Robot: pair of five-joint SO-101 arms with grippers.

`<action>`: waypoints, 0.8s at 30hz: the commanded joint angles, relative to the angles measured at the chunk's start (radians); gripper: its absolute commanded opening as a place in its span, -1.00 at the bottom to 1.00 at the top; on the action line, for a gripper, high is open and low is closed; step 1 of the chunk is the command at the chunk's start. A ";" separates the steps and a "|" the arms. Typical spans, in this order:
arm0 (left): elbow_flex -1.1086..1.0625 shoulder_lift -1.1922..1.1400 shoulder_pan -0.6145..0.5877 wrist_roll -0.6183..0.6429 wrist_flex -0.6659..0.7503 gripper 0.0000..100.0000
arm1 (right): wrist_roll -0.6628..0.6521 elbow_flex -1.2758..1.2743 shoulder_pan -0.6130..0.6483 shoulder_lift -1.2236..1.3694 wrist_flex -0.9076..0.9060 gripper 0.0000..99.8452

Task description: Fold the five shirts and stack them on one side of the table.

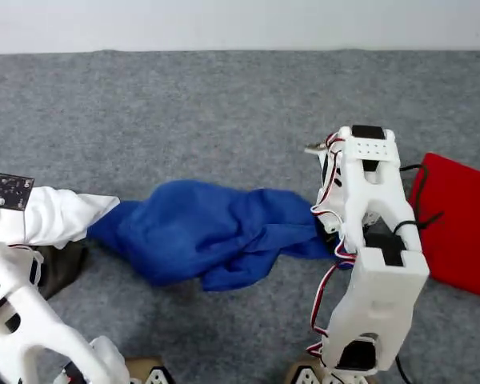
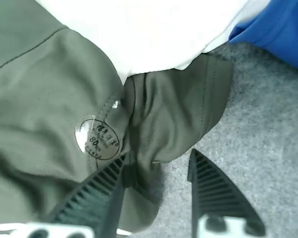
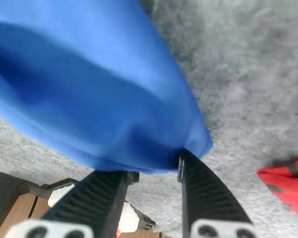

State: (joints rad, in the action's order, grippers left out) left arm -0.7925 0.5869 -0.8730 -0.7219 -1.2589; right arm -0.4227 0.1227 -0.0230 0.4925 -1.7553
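A crumpled blue shirt (image 1: 208, 228) lies mid-table and tapers toward the right arm (image 1: 372, 240). My right gripper (image 3: 156, 166) is part open at the blue shirt's (image 3: 89, 89) hem, the cloth touching one fingertip. At the left edge a white shirt (image 1: 56, 214) lies over an olive shirt (image 1: 60, 268). My left gripper (image 2: 156, 161) hovers open just over the olive shirt (image 2: 49, 99), a fold of its edge by one finger. The white shirt (image 2: 154, 29) sits beyond it. A folded red shirt (image 1: 460, 224) lies at the right edge.
Grey carpet (image 1: 224, 104) covers the table, with open room across the far half. The left arm (image 1: 16, 312) stands at the near left corner. The red shirt (image 3: 288, 186) is close beside the right gripper.
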 commanded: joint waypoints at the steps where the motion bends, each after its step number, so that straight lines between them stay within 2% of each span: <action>1: 0.019 0.006 0.003 0.000 -0.009 -0.64 | -0.008 0.006 -0.013 0.007 -0.039 -0.73; 9: -0.008 0.006 0.003 0.000 -0.008 -0.64 | -0.008 0.005 -0.038 0.004 -0.044 -0.74; 15: -0.013 0.006 0.003 0.000 -0.005 -0.64 | -0.028 0.018 -0.035 -0.024 -0.041 -0.97; 21: 0.019 0.008 0.005 0.002 -0.018 -0.65 | -0.077 0.089 -0.033 -0.162 -0.041 -0.98; 24: 0.097 0.008 0.038 0.002 -0.081 -0.73 | -0.112 0.104 -0.039 -0.254 -0.041 -0.98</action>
State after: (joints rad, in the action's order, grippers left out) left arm -0.7756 0.5869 -0.8684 -0.7219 -1.2835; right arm -0.5025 0.1611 -0.0491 0.3667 -1.7553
